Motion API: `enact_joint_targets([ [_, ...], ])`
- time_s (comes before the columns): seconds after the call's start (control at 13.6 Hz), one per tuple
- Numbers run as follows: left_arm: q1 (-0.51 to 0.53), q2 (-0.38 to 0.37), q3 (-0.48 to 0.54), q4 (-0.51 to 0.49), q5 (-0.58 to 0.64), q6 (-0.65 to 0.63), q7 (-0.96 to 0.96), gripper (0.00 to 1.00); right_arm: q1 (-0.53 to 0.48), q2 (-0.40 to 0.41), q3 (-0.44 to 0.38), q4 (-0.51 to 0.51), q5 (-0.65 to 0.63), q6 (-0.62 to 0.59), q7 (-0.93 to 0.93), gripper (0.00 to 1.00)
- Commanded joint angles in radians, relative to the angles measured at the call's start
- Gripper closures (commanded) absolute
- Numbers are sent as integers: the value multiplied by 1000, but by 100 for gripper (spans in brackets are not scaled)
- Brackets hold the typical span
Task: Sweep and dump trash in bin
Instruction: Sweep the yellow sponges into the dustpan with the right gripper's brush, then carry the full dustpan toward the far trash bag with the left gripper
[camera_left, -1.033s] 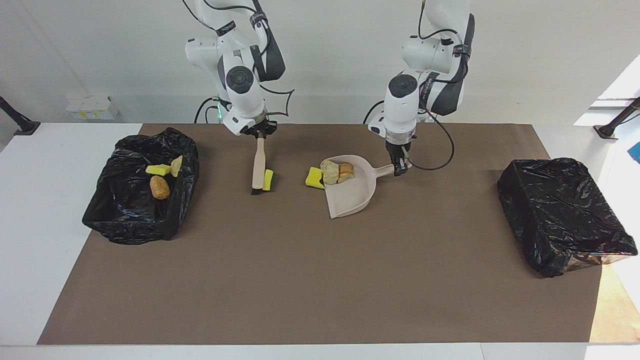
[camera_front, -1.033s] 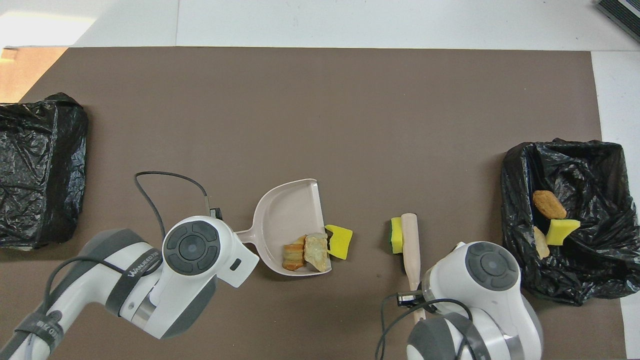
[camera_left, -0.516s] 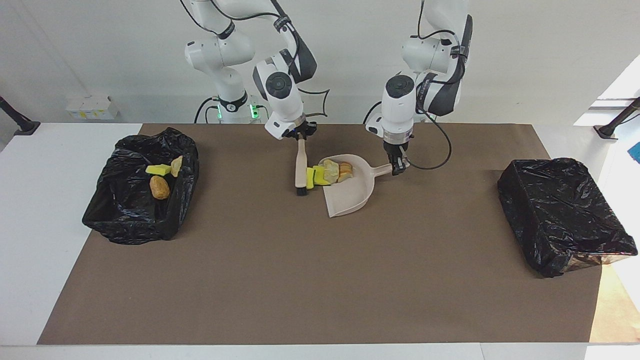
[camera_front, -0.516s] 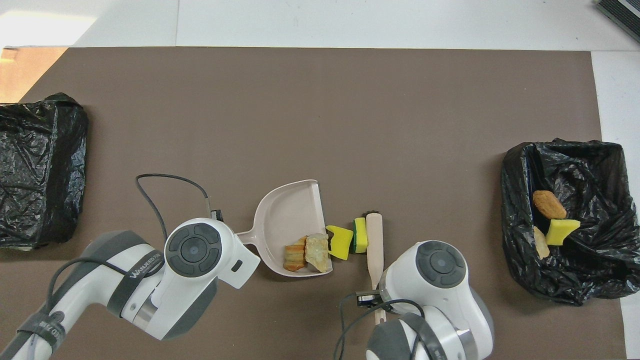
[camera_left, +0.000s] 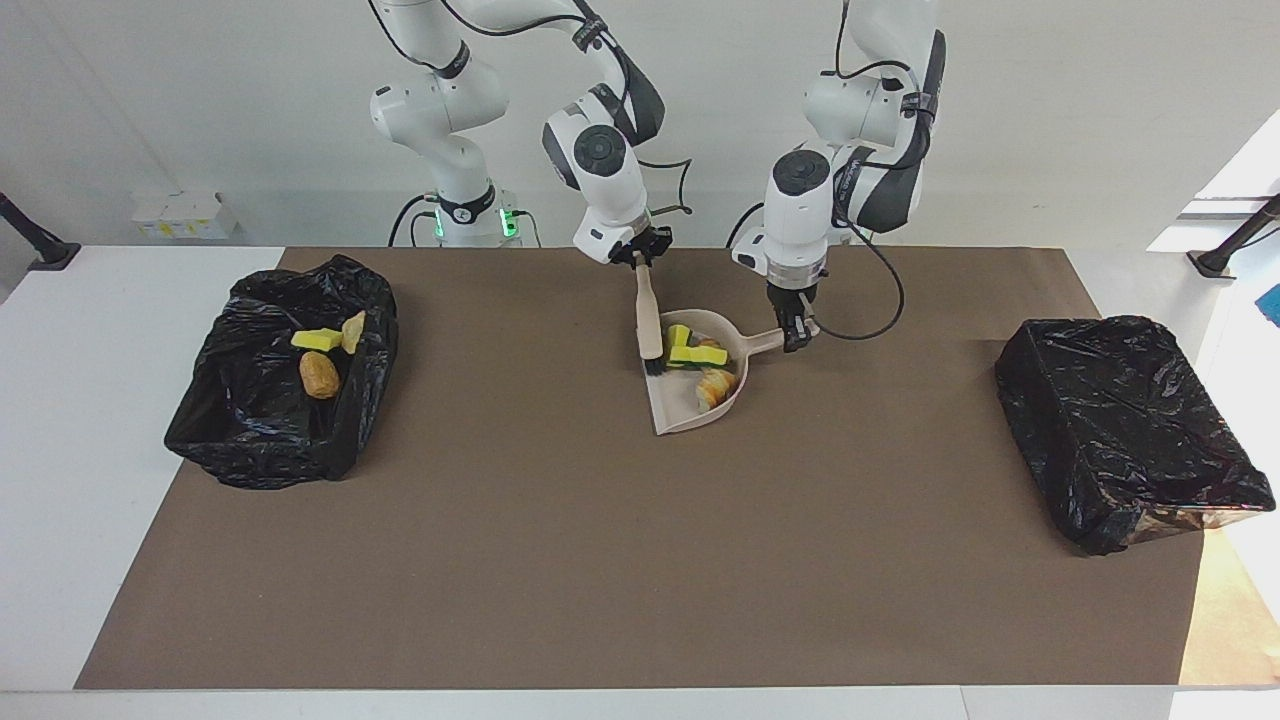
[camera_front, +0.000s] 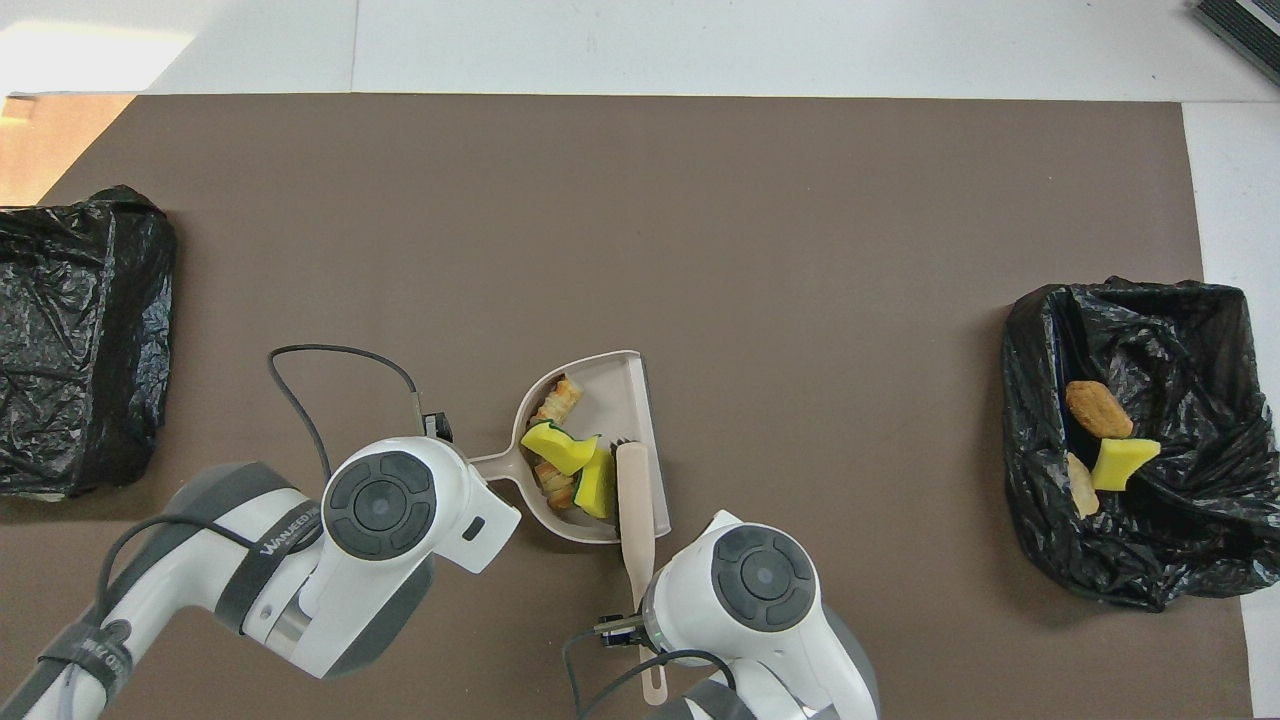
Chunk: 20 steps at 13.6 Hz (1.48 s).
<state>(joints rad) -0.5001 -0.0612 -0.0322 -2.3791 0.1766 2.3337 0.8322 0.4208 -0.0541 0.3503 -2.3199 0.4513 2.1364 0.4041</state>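
Swept sideways over the last second, the two yellow sponge pieces (camera_left: 686, 345) (camera_front: 572, 462) that lay on the mat beside the pan now sit inside the pale pink plastic dustpan (camera_left: 676, 409) (camera_front: 610, 381), bunched with the tan-orange bread-like chunks (camera_left: 716, 384) (camera_front: 556, 402); one chunk has been pushed toward the pan's rounded wall. The pan rests on the brown mat near the middle of the table (camera_left: 60, 500) (camera_front: 700, 40), at the robots' end.

Carried across with the sponges, the wooden-handled hand brush (camera_left: 648, 320) (camera_front: 634, 500) now has its dark bristles at the pan's open lip, touching the sponge pile. The right claw (camera_left: 637, 258) is clamped on the top of the brush handle. The left claw (camera_left: 797, 335) is closed on the dustpan's handle and has not shifted.

Toward the right arm's end of the table stands an open bin lined with black plastic (camera_left: 250, 440) (camera_front: 1190, 560), with a yellow sponge piece and two tan lumps in it, unchanged. Toward the left arm's end sits a second black-lined bin (camera_left: 1120, 430) (camera_front: 70, 340), also where it was.
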Motion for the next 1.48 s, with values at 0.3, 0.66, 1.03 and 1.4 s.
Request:
enact_joint_targets([
  [0.3,87,34,2,-3,-69,124,109,100,-7,-71,-13,39,-63,-128,4,100],
  [0.66,173,35,3,15,-215,110,320,100,-51,-92,-13,149,-206,-305,-7,100],
  [1.03,222,37,2,40,-252,84,383,100,-56,-92,-13,157,-230,-317,-13,100],
  [1.4,320,47,6,188,-348,-89,524,100,-54,-96,-13,154,-232,-317,8,100],
])
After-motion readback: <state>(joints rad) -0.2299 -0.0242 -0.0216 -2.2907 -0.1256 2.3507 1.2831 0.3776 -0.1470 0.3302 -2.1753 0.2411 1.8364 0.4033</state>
